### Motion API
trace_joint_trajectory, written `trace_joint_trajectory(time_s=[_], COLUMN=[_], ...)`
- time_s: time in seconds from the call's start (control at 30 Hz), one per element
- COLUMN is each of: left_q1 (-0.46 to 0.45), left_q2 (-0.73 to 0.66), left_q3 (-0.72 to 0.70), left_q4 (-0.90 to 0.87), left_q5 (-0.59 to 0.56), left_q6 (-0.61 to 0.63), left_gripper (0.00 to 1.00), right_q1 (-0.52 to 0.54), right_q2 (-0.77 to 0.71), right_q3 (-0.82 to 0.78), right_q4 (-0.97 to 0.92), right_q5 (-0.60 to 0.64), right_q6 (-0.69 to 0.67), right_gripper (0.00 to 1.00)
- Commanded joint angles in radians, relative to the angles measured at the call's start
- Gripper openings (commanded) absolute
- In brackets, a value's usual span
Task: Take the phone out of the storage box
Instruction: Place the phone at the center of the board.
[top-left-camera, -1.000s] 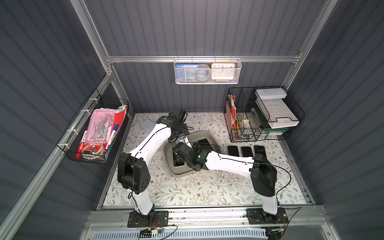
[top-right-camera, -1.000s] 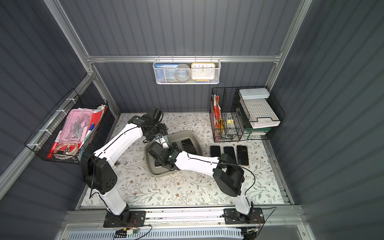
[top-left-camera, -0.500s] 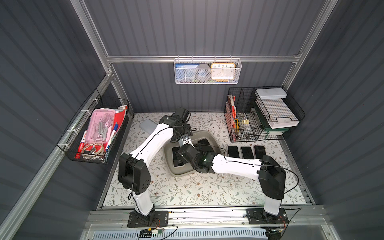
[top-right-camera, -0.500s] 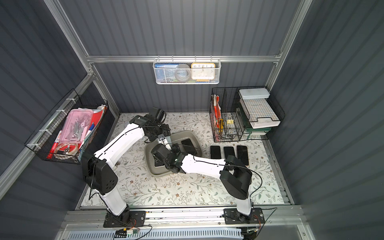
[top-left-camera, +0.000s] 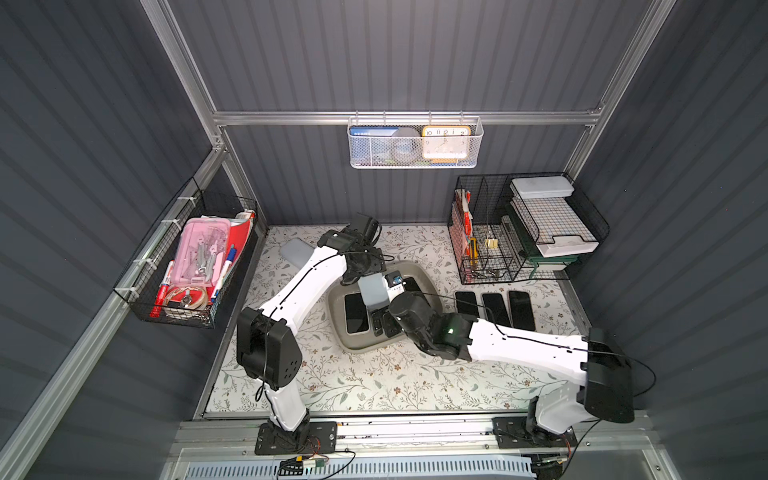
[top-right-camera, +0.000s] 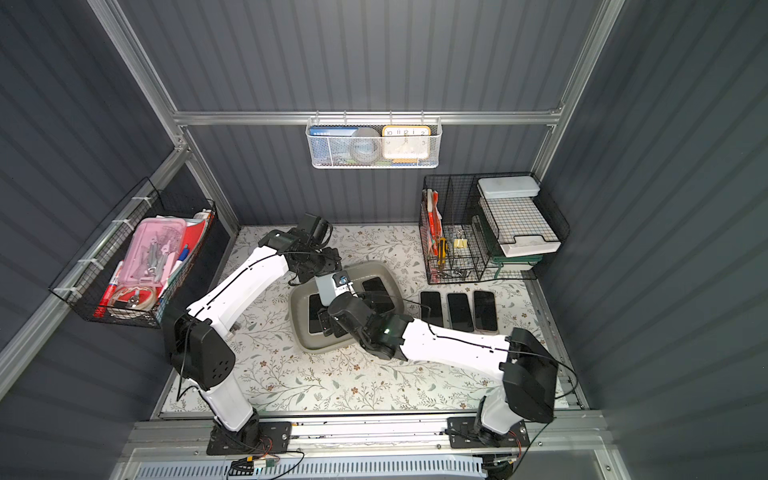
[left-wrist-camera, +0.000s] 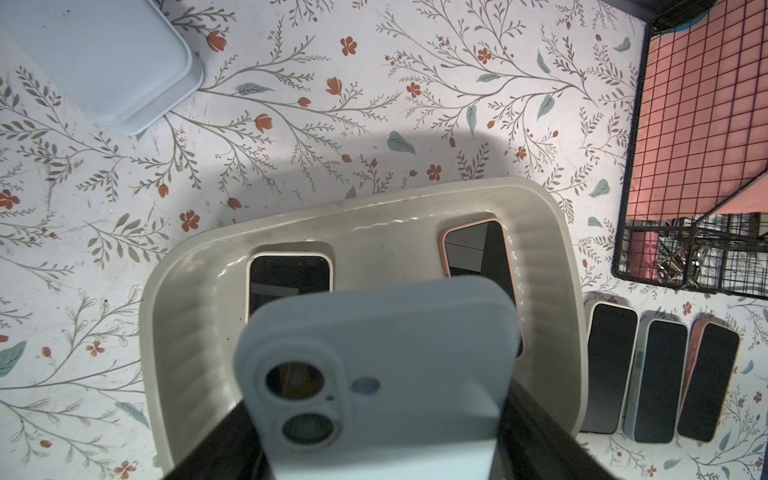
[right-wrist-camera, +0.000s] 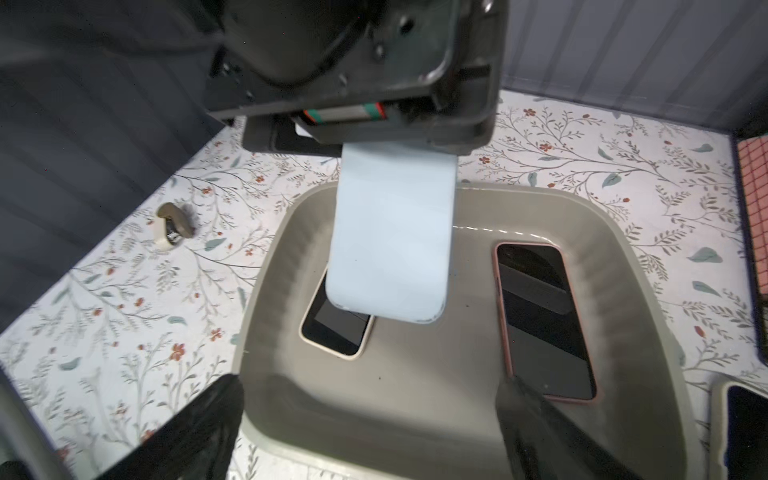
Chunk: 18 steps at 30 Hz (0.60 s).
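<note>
Currently held: the phone (top-left-camera: 373, 296), pale blue case, gripped at its camera end by your left gripper (top-left-camera: 368, 277).
Left gripper: jaws clamped on the phone's two long edges, standing fairly wide because the phone fills them.
Phone place: up in the air above the storage box (top-left-camera: 365, 348), hanging tilted, free end over the cream-cased phone (right-wrist-camera: 336, 332); I see no contact with the box.
Right gripper (top-left-camera: 384, 323): jaws spread wide, nothing between them; you have it high over the box's near side.
Storage box place: mid worktop (top-left-camera: 374, 386), somewhat nearer the far edge.
Inside box: cream-cased phone toward the left edge, pink-cased phone (right-wrist-camera: 544, 320) toward the right edge, both screen up, apart.
Beside box: row of three phones (top-left-camera: 493, 309) flat on the worktop toward the right edge, just in front of the black mesh organiser (top-left-camera: 519, 232).
Far-left corner: pale bluish slab (top-left-camera: 297, 253).
</note>
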Motion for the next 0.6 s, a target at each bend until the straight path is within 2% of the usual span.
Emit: trace_joint_trajectory(time_s=[0.0, 0.17, 0.3, 0.57], left_q1=[-0.003, -0.003, -0.003, -0.003], left_q2=[-0.069, -0.101, -0.121, -0.153], left_q3=[0.016, -0.004, 0.014, 0.015], left_q4=[0.028, 0.057, 0.037, 0.045], left_q5=[0.039, 0.117, 0.129, 0.189], left_q6=[0.036, 0.068, 0.074, 0.119], left_gripper=[0.25, 0.25, 0.25, 0.24], right_q1=[-0.032, -0.128, -0.227, -0.345], right_q2=[-0.057, -0.149, -0.214, -0.224], right_q3=[-0.051, -0.171, -0.264, -0.269], right_q4=[0.016, 0.11, 0.194, 0.252], right_q5=[-0.168, -0.389, -0.52, -0.741], right_q6=[0.055, 0.155, 0.222, 0.236], right_gripper=[0.99, 0.98, 0.94, 0.82])
